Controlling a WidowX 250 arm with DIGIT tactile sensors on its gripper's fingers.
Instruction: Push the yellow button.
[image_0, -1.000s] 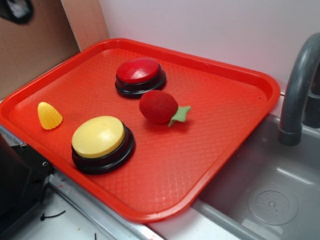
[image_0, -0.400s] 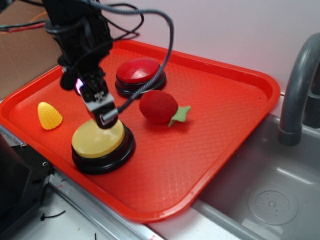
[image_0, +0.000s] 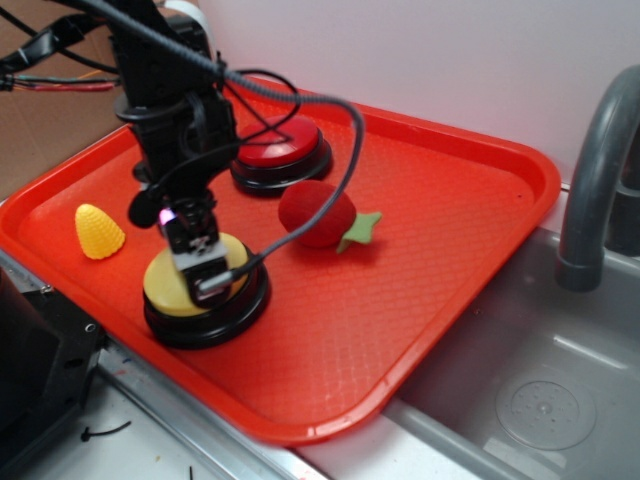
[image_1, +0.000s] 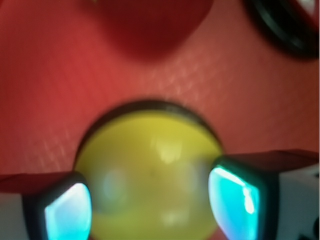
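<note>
The yellow button (image_0: 165, 287), a pale-yellow dome on a black ring, sits at the front left of the red tray (image_0: 450, 130). My gripper (image_0: 207, 280) points down with its tip on the dome's top; whether it presses the dome down I cannot tell. In the wrist view the button (image_1: 150, 165) fills the middle, blurred and very close. My gripper (image_1: 150, 210) is open and empty, and its two cyan-lit fingertips (image_1: 67, 212) stand wide apart over the dome.
A red-topped button (image_0: 295, 138) stands at the tray's back, partly behind my arm. A red strawberry toy (image_0: 315, 212) lies mid-tray. A small yellow bumpy cone (image_0: 98, 231) sits at the left. A grey faucet (image_0: 600, 170) and sink (image_0: 540, 390) are at the right.
The arm came into view from the upper left, then dropped and moved toward the front, from the button's far edge onto the dome's top. The objects have not moved.
</note>
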